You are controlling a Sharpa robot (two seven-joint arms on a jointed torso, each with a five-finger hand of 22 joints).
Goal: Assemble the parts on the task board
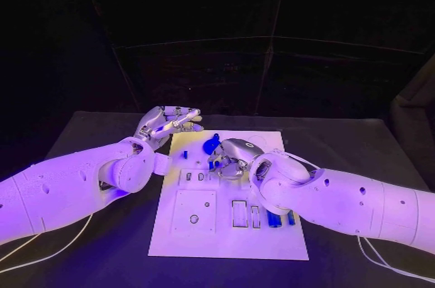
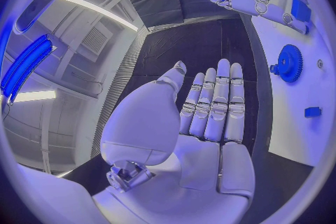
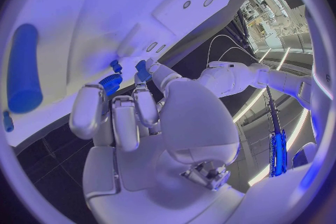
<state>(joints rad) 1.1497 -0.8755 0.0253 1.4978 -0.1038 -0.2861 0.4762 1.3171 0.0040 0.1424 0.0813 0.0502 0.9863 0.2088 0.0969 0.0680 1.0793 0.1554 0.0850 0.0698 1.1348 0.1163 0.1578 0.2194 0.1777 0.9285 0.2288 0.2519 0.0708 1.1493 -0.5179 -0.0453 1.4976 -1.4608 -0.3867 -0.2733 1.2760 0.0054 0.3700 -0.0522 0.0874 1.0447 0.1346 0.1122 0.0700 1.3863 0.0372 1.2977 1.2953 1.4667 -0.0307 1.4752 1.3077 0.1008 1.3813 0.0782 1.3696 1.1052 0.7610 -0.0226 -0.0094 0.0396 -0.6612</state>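
On the near part of the white rectangular task board [image 1: 227, 238] on the black surface, you have two blue rod-shaped parts [image 1: 275, 219] lying loose, not yet fitted. Mid-board, your right hand [image 1: 231, 156] curls over a small blue block; I cannot tell whether it grips it. Past the board's far-left corner, your left hand [image 1: 168, 124] is released, fingers straight. No readable writing.

Head camera looks down; wrist cameras sit close, sharing the task board [image 1: 227, 238].
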